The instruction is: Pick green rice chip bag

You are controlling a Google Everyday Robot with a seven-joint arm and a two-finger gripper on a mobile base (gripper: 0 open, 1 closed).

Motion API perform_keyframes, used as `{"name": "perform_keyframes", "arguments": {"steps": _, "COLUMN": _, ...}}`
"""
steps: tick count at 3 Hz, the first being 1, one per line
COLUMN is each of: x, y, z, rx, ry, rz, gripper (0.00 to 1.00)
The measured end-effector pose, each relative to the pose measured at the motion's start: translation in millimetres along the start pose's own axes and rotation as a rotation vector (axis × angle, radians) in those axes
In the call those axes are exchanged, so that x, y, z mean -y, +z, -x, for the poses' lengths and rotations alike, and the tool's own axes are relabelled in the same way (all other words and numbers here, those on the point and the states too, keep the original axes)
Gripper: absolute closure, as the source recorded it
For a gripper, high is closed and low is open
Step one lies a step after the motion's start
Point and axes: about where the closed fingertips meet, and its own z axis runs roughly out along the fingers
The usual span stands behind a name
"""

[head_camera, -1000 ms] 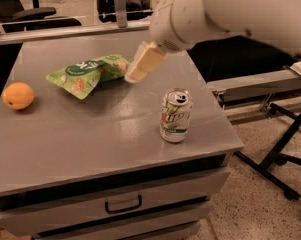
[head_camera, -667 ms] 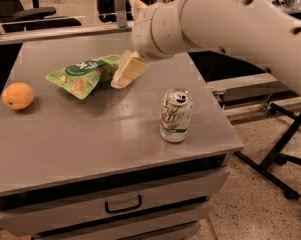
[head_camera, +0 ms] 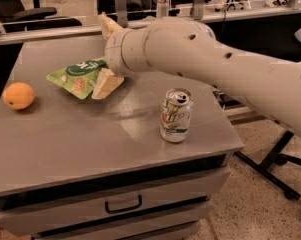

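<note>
While end effector (head_camera: pixel 106 84) overlaps bag (head_camera: pixel 75 76), can (head_camera: pixel 176 115) seemingly 7UP.

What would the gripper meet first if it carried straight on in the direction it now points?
Most likely the green rice chip bag: the gripper, over the rear left of the table, points left and downward at the bag's right edge. Whether it touches the bag is unclear.
</note>
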Motion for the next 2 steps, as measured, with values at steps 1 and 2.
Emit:
{"name": "perform_keyframes", "arguments": {"steps": 1, "x": -15, "y": 32, "z": -1, "rx": 0.016, "ry": -0.035, "rz": 0.025, "gripper": 0.00}}
{"name": "perform_keyframes", "arguments": {"steps": 2, "x": -22, "y": 55, "z": 0, "rx": 0.027, "ry": -0.050, "rz": 0.037, "gripper": 0.16}}
